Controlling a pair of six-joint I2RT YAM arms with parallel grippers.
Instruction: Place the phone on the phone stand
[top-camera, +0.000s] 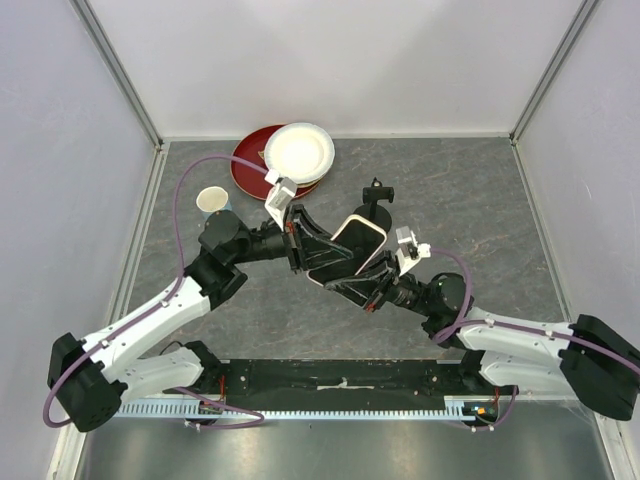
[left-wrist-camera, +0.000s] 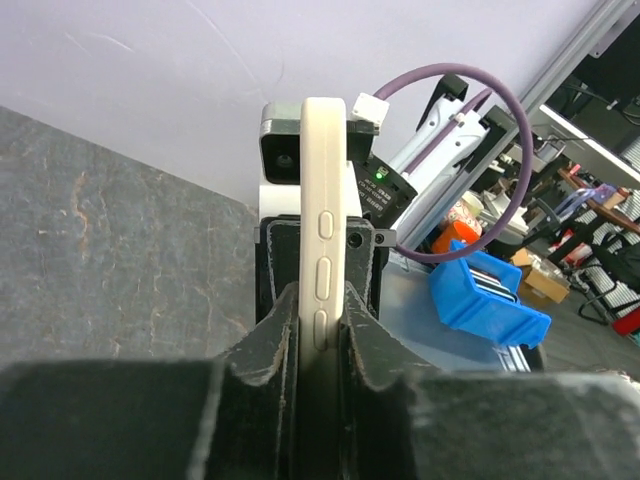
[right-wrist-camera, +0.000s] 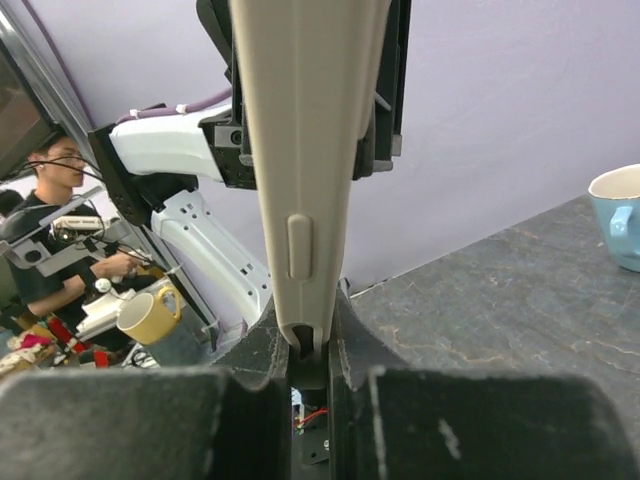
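Handing off mid-air, by my read. The left gripper (top-camera: 312, 250) is clamped on the phone (top-camera: 345, 252), with its fingers (left-wrist-camera: 268, 345) pinching both faces, button edge up in the wrist view. The phone hangs tilted above the table, just near-left of the phone stand (top-camera: 376, 200) and not touching it. At the opposite end, the right gripper (top-camera: 368, 272) has the rim seated in the slot between its fingers (right-wrist-camera: 362, 345), and both pads look in contact. To do it well, confirm the right grip is firm before the left lets go, pull the left straight back off the faces, and don't twist. The right then has a short hold until the left grips the phone again.
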